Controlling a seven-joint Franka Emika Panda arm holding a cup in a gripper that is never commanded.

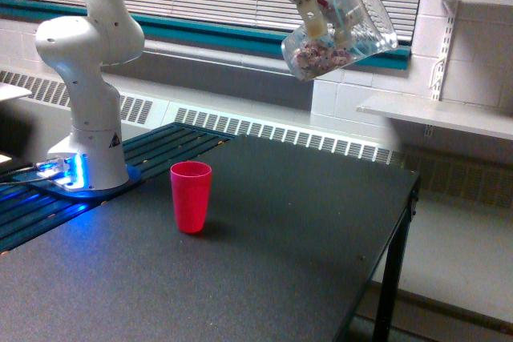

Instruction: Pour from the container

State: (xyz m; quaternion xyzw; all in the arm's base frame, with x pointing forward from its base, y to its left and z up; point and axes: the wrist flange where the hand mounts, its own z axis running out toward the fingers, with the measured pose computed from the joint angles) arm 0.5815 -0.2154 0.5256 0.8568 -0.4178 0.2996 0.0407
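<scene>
High above the table (321, 222), gripper (325, 26) clamped the tilted container (341, 34) by its wall; thin, light, probably crushable plastic, loose pieces settled low.

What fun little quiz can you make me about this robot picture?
1. True or false: the clear container is standing on the table.
2. What colour is the cup on the table?
3. The container's mouth points: A) toward the exterior view's left, B) up and toward the exterior view's right, C) straight down.

Key:
1. False; the gripper holds it tilted in the air.
2. Red.
3. B; the small pieces lie at its lower end.
</scene>
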